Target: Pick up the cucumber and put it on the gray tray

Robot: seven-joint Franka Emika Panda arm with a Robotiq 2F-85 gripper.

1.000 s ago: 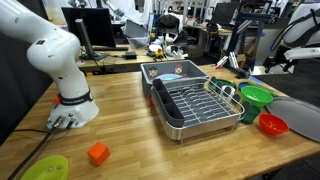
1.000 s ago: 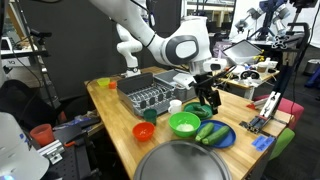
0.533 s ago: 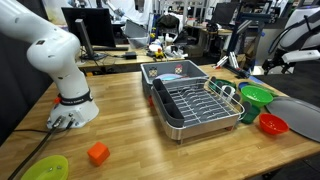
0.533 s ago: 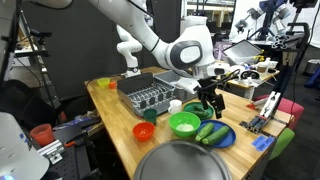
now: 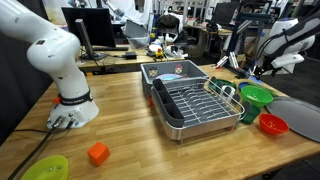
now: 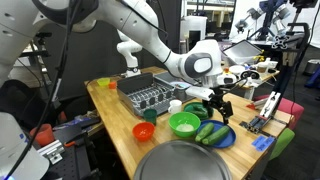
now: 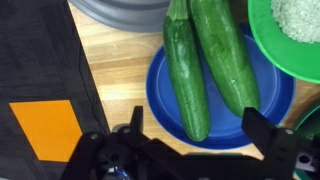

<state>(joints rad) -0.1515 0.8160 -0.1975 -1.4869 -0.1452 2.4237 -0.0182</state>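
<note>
Currently, gripper (image 7: 197,122): jaws spread wide and empty, nothing between the fingers (image 7: 133,118); in the wrist view they straddle the near end of a blue plate (image 7: 160,95); in an exterior view the gripper (image 6: 217,106) hangs just above that plate (image 6: 228,140); whether it touches anything cannot be told. Cucumber (image 7: 187,75): dark green, lying lengthwise on the blue plate, its lower tip about midway between the fingers; close beside it, a second cucumber (image 7: 226,55) on the same plate; both off the gray tray. Gray tray (image 7: 125,12): plain, low-rimmed, at the top edge of the wrist view just beyond the plate; seen also in both exterior views (image 6: 185,162) (image 5: 303,115). Green bowl (image 7: 290,35): beside the plate, holding pale grainy contents. Orange square (image 7: 45,130): flat on the dark floor beyond the wooden tabletop (image 7: 120,60); no lettering legible on it or on the other items.
</note>
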